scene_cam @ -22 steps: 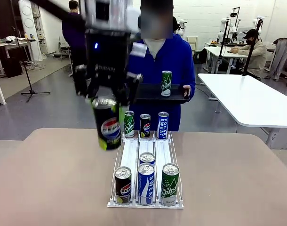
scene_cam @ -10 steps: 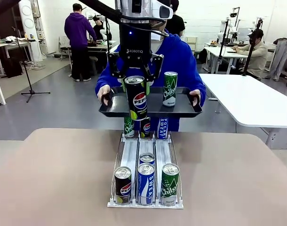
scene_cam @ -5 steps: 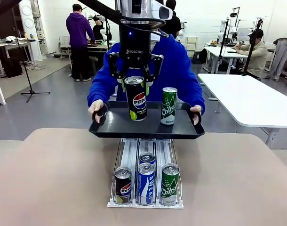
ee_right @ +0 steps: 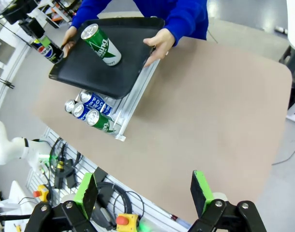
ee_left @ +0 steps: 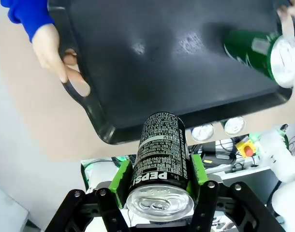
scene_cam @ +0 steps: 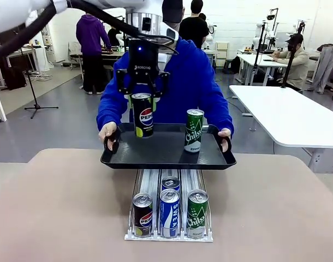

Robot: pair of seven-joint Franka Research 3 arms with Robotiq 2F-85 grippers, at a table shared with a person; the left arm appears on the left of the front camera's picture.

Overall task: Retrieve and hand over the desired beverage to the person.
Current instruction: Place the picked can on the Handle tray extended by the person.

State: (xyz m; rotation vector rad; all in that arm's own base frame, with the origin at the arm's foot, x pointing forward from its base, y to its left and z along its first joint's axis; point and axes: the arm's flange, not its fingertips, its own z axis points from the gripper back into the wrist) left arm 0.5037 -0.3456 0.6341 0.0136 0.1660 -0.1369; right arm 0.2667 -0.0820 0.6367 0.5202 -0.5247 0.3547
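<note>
Above the beige tabletop [scene_cam: 57, 207] I see my left gripper [scene_cam: 142, 98] clamped on a Pepsi can [scene_cam: 143, 115] over the person's [scene_cam: 194, 71] black tray [scene_cam: 161, 155]; my right gripper [ee_right: 145, 193] stands wide apart.

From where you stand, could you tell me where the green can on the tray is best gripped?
Grip the green can around its mid-body, coming from above or its open right side. It stands upright on the tray, clear of the cola can held in the left claw.

Pepsi can [scene_cam: 143, 115]: black, upright, over the tray's left part
Person [scene_cam: 194, 76]: blue hoodie, far side, holding tray [scene_cam: 166, 158]
</note>
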